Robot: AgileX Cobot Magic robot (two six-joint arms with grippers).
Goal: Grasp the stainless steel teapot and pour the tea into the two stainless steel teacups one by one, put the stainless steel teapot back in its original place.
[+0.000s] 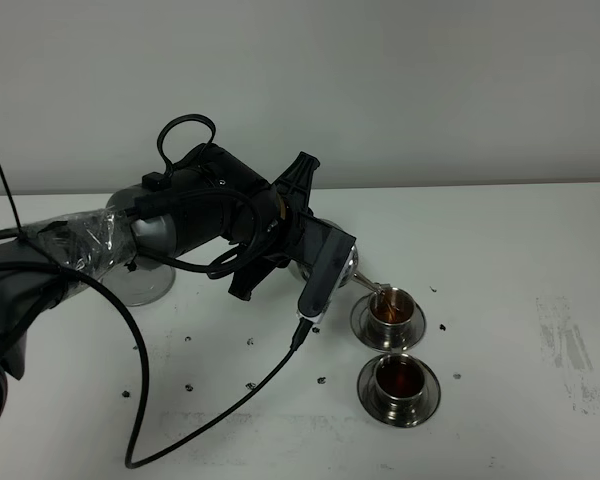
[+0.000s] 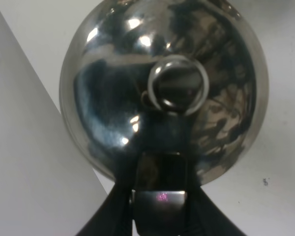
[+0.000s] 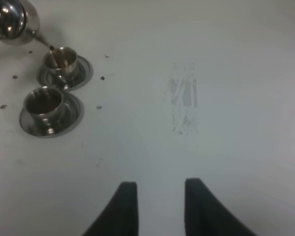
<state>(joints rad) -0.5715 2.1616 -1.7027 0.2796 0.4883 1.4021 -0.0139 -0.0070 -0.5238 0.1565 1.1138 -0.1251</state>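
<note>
the stainless steel teapot [image 2: 108, 98] is off the tabletop [image 1: 500, 250] and tipped spout-down in my left gripper [image 2: 160, 189], whose fingers are pinched on the loop handle [image 2: 160, 199] close to the lid knob [image 2: 177, 87]. in the high view most of the pot is hidden behind the arm. i see only a sliver of its body and the thin spout [image 1: 367, 286], which slants down to the rim of the far teacup [image 1: 390, 306]. that cup holds brown tea and stands on its saucer [image 1: 416, 325]. the near teacup [image 1: 398, 380] sits just in front of it on its own saucer [image 1: 430, 395], also with brown tea inside. the two saucers are just beside each other, and i cannot tell whether they touch. the flat steel disc [image 1: 145, 285] lies on the tabletop well apart from the pot, off to the left, partly hidden under the left arm. dark specks [image 1: 251, 343] are scattered around the cups, and a scuffed patch [image 1: 565, 340] marks the tabletop further right. my right gripper [image 3: 161, 187] hovers over bare tabletop away from the cups, its two fingers [image 3: 125, 206] standing apart with nothing between them
</note>
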